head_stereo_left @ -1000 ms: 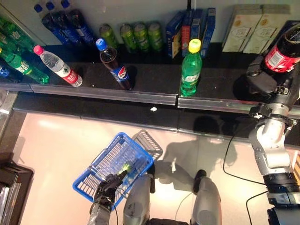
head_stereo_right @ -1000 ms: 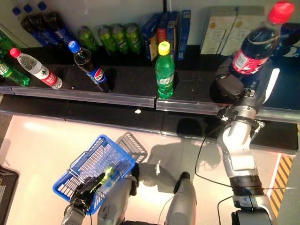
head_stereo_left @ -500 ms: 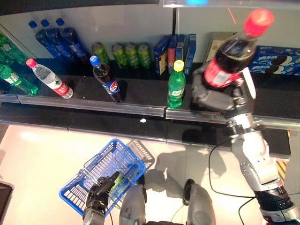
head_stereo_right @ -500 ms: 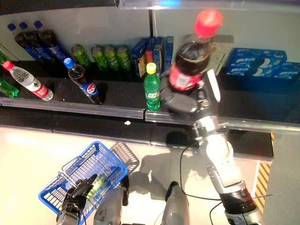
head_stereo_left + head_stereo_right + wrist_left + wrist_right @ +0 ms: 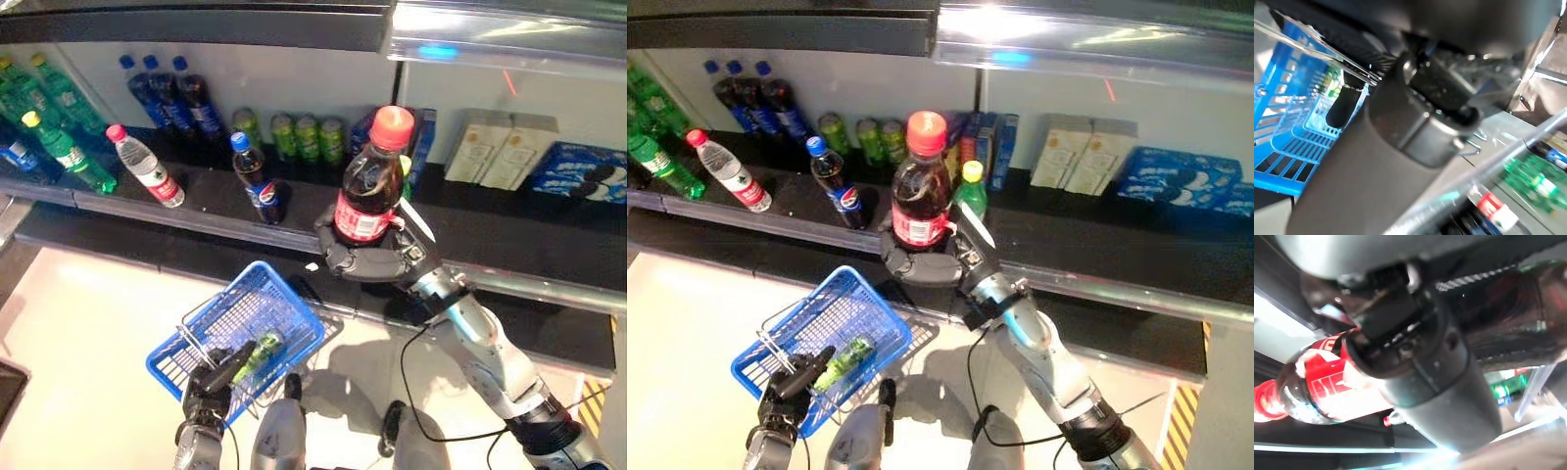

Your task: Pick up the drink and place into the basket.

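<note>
A dark cola bottle (image 5: 364, 188) with a red cap and red label stands upright in my right hand (image 5: 372, 262), whose fingers curl round its lower half; the same cola bottle (image 5: 1317, 384) shows in the right wrist view. It hangs in the air to the right of and above the blue wire basket (image 5: 201, 338). My left hand (image 5: 211, 377) is shut on the basket's handle (image 5: 1322, 58) near its front edge. A green bottle (image 5: 257, 352) lies inside the basket.
A dark shelf (image 5: 509, 245) runs across behind. On it stand a blue-capped cola bottle (image 5: 255, 181), a leaning water bottle (image 5: 145, 168), green cans (image 5: 309, 139), green bottles (image 5: 59, 147), cream boxes (image 5: 500, 152) and blue packs (image 5: 583, 171). Pale floor (image 5: 78, 313) lies below.
My right hand has carried the cola bottle leftward and higher, from over the shelf to just beside the basket. The camera has shifted. The left hand still holds the basket.
</note>
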Motion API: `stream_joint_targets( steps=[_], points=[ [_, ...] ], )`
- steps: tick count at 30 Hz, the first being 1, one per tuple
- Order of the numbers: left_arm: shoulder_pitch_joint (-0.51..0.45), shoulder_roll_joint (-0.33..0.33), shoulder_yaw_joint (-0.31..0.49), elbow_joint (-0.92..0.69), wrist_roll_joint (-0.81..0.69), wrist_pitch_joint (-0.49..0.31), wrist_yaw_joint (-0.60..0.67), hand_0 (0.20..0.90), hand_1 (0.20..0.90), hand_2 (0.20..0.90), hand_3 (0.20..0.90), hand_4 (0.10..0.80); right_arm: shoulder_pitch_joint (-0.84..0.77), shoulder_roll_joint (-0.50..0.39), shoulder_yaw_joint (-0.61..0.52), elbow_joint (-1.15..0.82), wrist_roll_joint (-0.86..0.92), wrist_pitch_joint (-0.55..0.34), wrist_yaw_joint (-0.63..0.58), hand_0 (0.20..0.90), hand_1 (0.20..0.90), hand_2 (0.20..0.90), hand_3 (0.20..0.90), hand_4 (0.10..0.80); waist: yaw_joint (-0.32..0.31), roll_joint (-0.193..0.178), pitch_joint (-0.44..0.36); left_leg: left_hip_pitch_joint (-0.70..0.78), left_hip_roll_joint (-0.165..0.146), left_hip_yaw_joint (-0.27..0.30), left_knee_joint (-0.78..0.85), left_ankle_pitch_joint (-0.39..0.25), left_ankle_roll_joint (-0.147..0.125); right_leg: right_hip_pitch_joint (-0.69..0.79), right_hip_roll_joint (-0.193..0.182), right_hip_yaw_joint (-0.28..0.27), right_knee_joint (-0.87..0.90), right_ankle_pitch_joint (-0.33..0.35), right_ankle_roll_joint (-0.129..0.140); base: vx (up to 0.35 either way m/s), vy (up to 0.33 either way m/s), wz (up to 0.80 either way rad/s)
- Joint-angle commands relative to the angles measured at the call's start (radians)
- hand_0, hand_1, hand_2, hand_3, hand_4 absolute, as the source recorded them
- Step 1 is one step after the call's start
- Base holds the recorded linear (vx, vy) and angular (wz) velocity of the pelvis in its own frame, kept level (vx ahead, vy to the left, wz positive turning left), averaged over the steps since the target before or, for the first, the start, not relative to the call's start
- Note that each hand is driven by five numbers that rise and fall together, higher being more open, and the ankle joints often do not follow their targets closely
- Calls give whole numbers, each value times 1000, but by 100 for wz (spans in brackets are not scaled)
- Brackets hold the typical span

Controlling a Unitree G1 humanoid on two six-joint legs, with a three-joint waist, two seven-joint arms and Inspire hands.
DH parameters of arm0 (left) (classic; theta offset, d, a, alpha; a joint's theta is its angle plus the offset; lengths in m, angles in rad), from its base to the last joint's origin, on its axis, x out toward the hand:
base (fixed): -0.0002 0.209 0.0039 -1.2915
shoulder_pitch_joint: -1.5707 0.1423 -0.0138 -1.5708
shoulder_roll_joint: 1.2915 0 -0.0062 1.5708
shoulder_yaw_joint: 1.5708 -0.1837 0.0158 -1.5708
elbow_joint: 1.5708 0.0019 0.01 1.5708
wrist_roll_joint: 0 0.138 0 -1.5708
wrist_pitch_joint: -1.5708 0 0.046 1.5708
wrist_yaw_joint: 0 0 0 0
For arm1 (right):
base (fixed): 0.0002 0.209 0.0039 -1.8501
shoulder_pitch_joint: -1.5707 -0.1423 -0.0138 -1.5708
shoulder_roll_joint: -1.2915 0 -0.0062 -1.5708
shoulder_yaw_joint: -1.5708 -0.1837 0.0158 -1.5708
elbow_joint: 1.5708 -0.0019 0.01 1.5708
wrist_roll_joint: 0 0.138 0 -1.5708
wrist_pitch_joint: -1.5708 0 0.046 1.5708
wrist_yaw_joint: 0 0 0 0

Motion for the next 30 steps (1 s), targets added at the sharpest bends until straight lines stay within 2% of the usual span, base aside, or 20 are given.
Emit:
stream_joint_targets(
  steps=[1,6,13,16,23,30],
  points=[
    [-10,151,42,-234,-27,-160,-133,300,300,300,200,100,-198,123,9,-145,7,-119,-48,300,300,300,200,100,46,-13,-145,3,-4,-50,81,83,-8,147,8,0,-206,95,-20,-2,36,35],
    [3,187,12,-353,-21,-109,-249,300,300,300,200,100,-263,175,67,-107,-50,-96,-133,300,300,300,200,100,109,-3,-127,-20,-39,-110,83,77,-3,149,-13,-42,-202,104,-16,-51,28,45],
    [23,242,-56,-647,-71,5,-367,300,300,300,200,100,-283,217,126,-73,-91,-55,-146,300,300,300,200,100,172,20,-94,-64,-83,-174,95,85,5,144,-30,-89,-198,115,-6,-59,31,30],
    [14,262,-70,-741,-114,30,-424,300,300,300,200,100,-284,223,145,-52,-115,-42,-151,300,300,300,200,100,190,23,-82,-75,-96,-195,96,89,6,148,-32,-106,-201,119,-1,-32,-1,22],
    [-31,278,-76,-873,-205,80,-507,300,300,300,200,100,-296,253,186,17,-141,-30,-171,300,300,300,200,100,225,24,-57,-95,-118,-228,110,87,7,155,-39,-141,-195,121,7,-9,-9,24],
    [-62,287,-65,-933,-210,118,-571,300,300,300,200,100,-323,297,205,96,-186,-5,-223,300,300,300,200,100,264,23,-38,-109,-137,-255,110,76,12,162,-47,-177,-195,129,16,11,-18,16]
  ],
)
